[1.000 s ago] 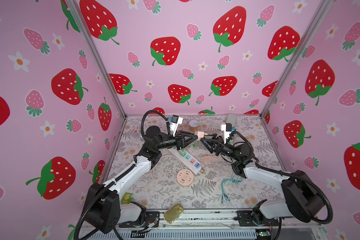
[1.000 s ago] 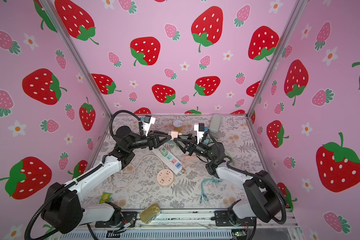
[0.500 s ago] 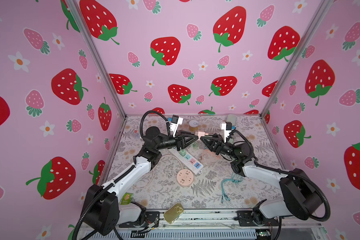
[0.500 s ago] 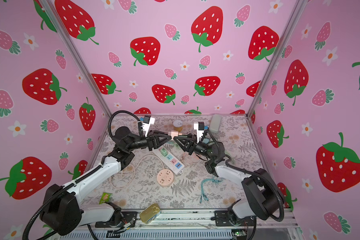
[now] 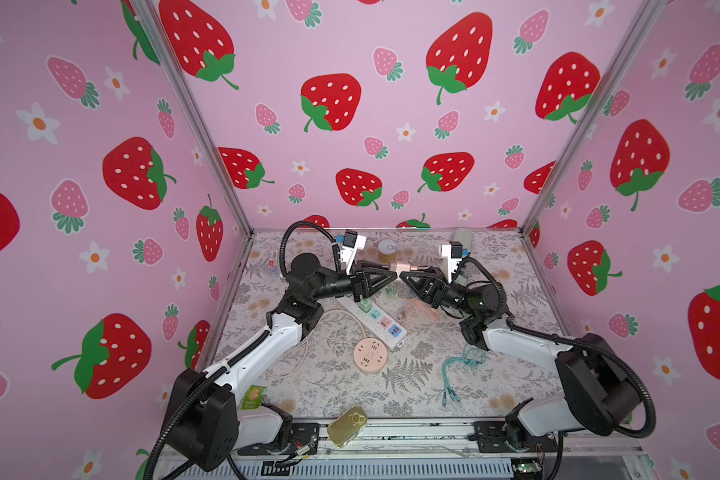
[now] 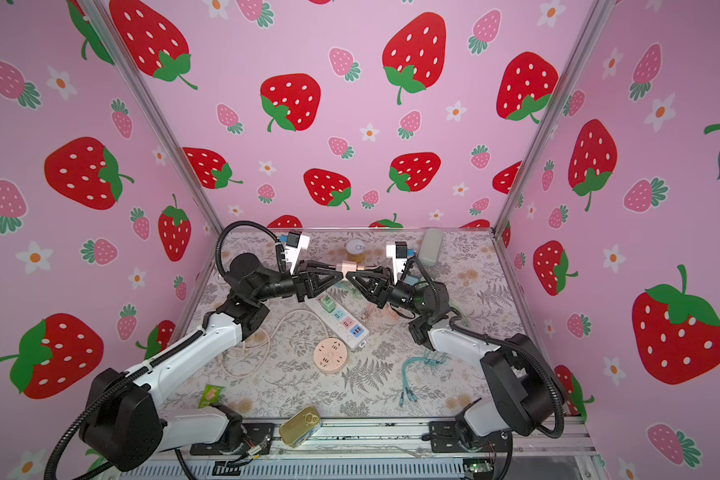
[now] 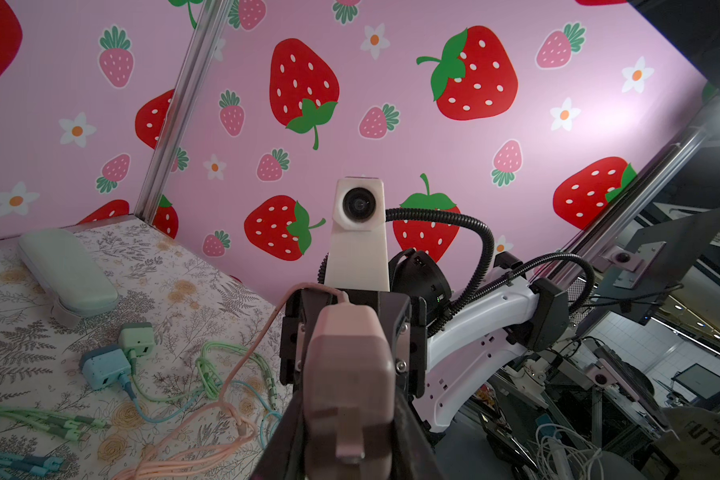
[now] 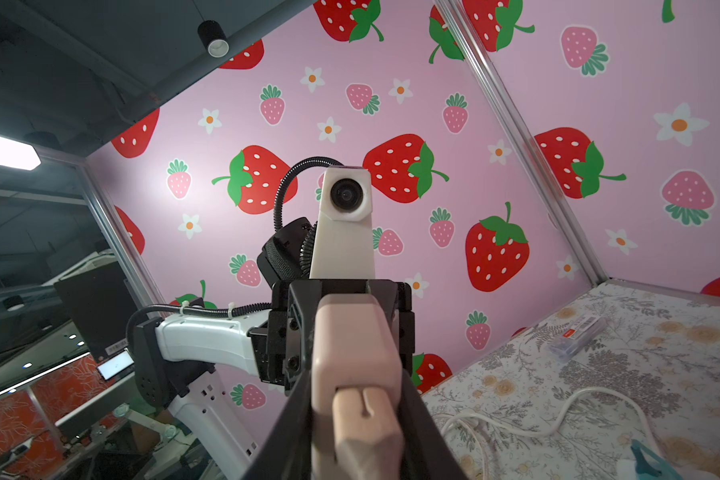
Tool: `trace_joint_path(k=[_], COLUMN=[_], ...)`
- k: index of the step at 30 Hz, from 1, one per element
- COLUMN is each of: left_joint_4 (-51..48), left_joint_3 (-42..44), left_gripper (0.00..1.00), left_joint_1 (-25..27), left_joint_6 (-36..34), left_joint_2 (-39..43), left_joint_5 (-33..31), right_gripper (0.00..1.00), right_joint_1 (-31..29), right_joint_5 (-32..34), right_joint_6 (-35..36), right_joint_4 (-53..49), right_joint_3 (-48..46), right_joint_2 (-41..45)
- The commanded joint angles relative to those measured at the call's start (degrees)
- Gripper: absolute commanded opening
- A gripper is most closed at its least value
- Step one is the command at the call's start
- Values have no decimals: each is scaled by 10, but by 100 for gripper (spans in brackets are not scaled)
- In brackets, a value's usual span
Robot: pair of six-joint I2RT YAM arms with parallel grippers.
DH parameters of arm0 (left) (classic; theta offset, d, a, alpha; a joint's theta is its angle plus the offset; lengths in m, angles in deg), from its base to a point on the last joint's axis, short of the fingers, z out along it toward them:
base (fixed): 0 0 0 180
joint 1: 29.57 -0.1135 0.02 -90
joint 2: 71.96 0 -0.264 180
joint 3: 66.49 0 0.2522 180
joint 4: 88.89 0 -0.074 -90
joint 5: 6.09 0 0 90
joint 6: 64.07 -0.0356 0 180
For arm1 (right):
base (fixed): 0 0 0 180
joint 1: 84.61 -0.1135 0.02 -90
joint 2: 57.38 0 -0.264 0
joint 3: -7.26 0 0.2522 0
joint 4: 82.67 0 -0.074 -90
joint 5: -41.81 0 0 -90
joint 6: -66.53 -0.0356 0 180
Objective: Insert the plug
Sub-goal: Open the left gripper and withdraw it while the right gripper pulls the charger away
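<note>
**Status.** Both arms meet in mid-air, well clear of the table (image 5: 341,386). L gripper (image 5: 395,272) is clamped narrow on the pink adapter (image 8: 350,332). R gripper (image 5: 408,275) has just closed on the same adapter (image 8: 364,419). The adapter sits btwn the two tips, w/ the cable's plug at its end on R's side. Whether the plug's seated or only touching, can't tell from any view. The pink cable (image 7: 248,349) trails from the plug's rear down to a loose coil on the table.

**Step, as judged:** handover of the adapter from L to R.

**Risks for you to watch:**
1. Misalignment. The adapter isn't braced on anything, so a small tilt or roll btwn the arms would twist it in the grips.
2. Slip. The adapter is smooth and held near the fingertips. Axial push could slide it back thru R fingers, or rock it in L, and you'd lose the pose.
3. Over-push. W/ two arms pressing head-on, excess force could bend the connector or pop the adapter out sideways.
4. Cable drag. If the coil snags or pulls taut, it'd tug the plug off-axis.
5. Early release. Don't let go of the adapter w/ L before R's grip is confirmed, or it drops.
</note>
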Motion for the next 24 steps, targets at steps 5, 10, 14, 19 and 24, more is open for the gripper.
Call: trace_joint_path(k=[5, 10, 14, 19, 24], left_joint_4=[-56, -91, -120, -178, -248], left_joint_3=[-20, -16, -13, -2, 20], left_gripper=[37, 52, 60, 62, 62], left_joint_1=[5, 4, 0, -6, -15], left_joint_6=[-21, -43, -59, -94, -130], left_joint_2=[13, 29, 43, 69, 103], left_joint_5=[1, -10, -13, -20, -43], right_gripper=[14, 10, 9, 8, 8], right_joint_1=[0, 1, 6, 19, 33], right_joint_5=[3, 9, 15, 16, 22], right_joint_6=[61, 112, 157, 215, 289], right_joint_4=[-61, -151, -232, -343, -480], right_joint_3=[26, 42, 58, 91, 154], right_joint_2=[25, 48, 66, 81, 78])
